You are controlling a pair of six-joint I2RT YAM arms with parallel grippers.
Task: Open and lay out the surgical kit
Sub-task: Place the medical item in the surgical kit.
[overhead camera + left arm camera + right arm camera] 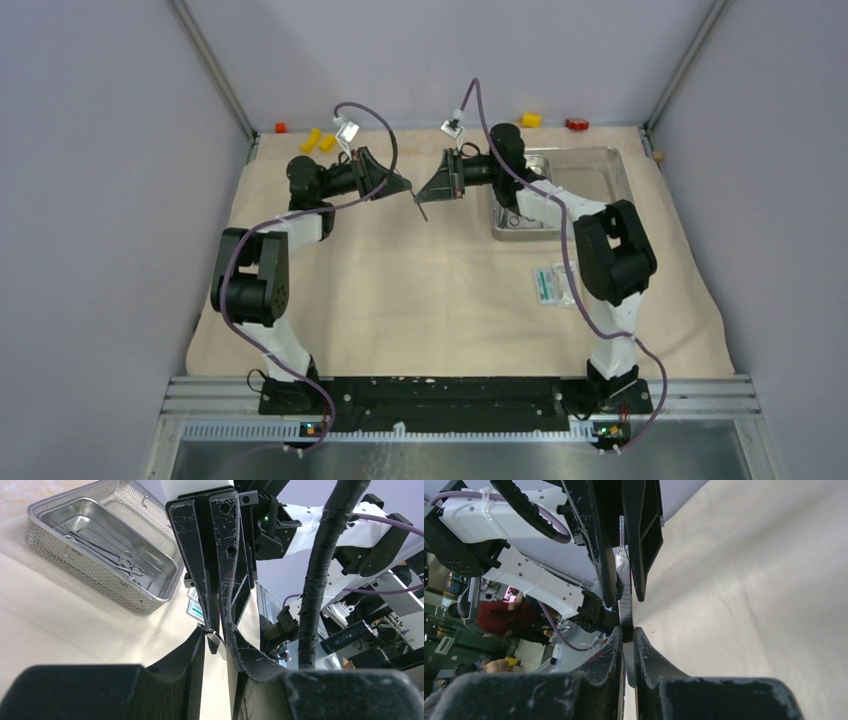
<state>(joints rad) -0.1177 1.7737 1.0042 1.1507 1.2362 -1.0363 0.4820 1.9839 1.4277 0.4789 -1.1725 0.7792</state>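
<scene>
Both grippers meet in mid-air over the beige cloth wrap [400, 300]. My right gripper [422, 194] is shut on thin metal tweezers [421, 210]; the strip shows between its fingers in the right wrist view [626, 611]. My left gripper [408, 187] has its fingers close on either side of the same tweezers [216, 641], which span the narrow gap. The shiny steel tray [590, 165] sits at the back right, inside a mesh basket [75, 560]. Scissors and forceps [117, 560] lie in the tray. White-and-teal packets [551, 285] lie on the cloth.
Small yellow blocks [318, 140] and a red block [280, 127] lie at the back left, and a yellow block [531, 120] and a red block [577, 124] at the back right. Grey walls enclose the table on three sides.
</scene>
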